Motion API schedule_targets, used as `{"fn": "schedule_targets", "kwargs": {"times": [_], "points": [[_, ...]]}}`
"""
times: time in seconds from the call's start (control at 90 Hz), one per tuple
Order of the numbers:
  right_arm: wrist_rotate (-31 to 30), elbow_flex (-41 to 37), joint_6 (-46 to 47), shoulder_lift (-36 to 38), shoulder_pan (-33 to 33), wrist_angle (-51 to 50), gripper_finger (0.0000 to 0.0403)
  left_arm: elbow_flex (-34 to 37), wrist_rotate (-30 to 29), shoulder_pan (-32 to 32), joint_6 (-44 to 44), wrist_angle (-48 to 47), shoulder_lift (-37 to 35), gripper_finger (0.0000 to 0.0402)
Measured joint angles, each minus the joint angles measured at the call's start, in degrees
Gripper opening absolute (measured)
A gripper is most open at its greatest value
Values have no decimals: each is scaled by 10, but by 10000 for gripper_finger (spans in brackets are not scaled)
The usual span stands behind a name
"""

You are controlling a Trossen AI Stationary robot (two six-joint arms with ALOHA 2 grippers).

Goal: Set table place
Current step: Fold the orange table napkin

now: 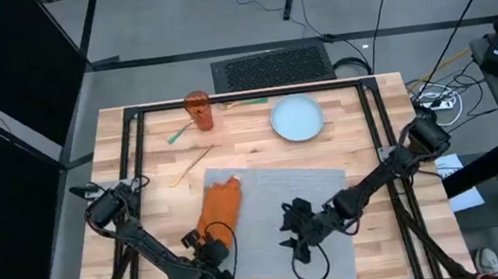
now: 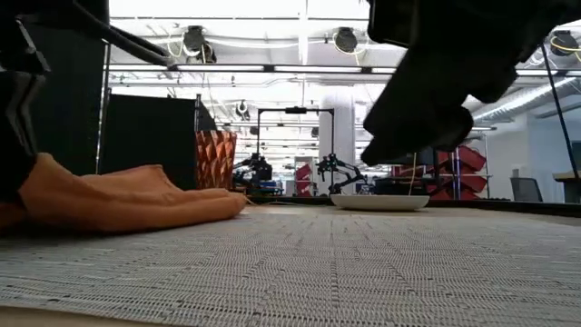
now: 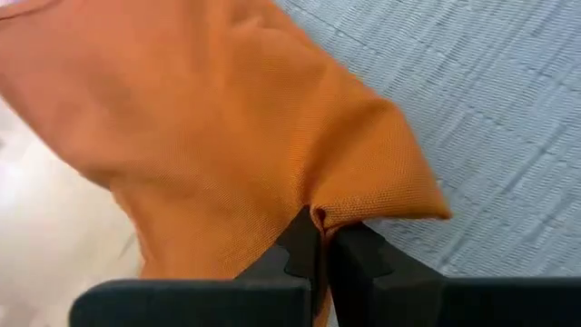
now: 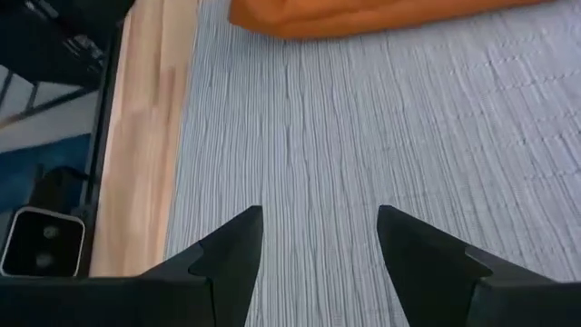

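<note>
A light wooden worktop [image 1: 356, 160] edged by a black frame is seen from above, and a grey woven placemat [image 1: 266, 204] is laid flat on its near half, reaching almost to the near edge. An orange napkin [image 1: 220, 210] is draped over the placemat's left edge, partly on the mat and partly on bare wood. The left claw [image 1: 213, 251] is placed at the napkin's near end, and in the left wrist view its fingers [image 3: 349, 250] are seen pressed together with a corner of the orange cloth [image 3: 227, 118] pinched between them, the grey weave [image 3: 490, 100] lying just beside. The right claw [image 1: 297, 238] is held over the middle of the placemat, near its front edge; in the right wrist view its two dark fingers [image 4: 231, 250] are spread wide apart with nothing between them, only the grey mat [image 4: 363, 127] below, and the napkin [image 4: 363, 16] is visible beyond, well apart from the tips. At the far side of the worktop a round pale blue-white plate [image 1: 297, 118] is set off the placemat, and an orange faceted cup [image 1: 198, 110] stands upright to its left, well apart from it. Thin utensils lie on the wood between the cup and the mat, too small to be identified. In the low view the napkin [image 2: 127, 200], the cup [image 2: 215, 159] and the plate [image 2: 379, 202] are seen across the mat's surface [image 2: 300, 263].
</note>
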State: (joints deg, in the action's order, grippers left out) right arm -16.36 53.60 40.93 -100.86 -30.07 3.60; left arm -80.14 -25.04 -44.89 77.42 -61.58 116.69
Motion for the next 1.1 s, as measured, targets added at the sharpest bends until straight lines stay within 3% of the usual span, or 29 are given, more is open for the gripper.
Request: {"fn": "schedule_targets", "kwargs": {"times": [0.333,0.556,0.733,0.967,1.1], "points": [[-14,0,-11,0,-20,-25,203,0,-18,2,90,-145,2,0],[-16,0,-10,0,-20,-26,203,0,-83,40,47,-175,-21,0],[-28,0,4,0,-26,-26,203,28,-95,80,-49,-92,-21,0],[-33,0,23,0,-44,-26,203,134,-77,119,-81,52,-28,0],[-36,0,35,0,-50,-28,203,133,-89,121,-99,108,-36,0]]}}
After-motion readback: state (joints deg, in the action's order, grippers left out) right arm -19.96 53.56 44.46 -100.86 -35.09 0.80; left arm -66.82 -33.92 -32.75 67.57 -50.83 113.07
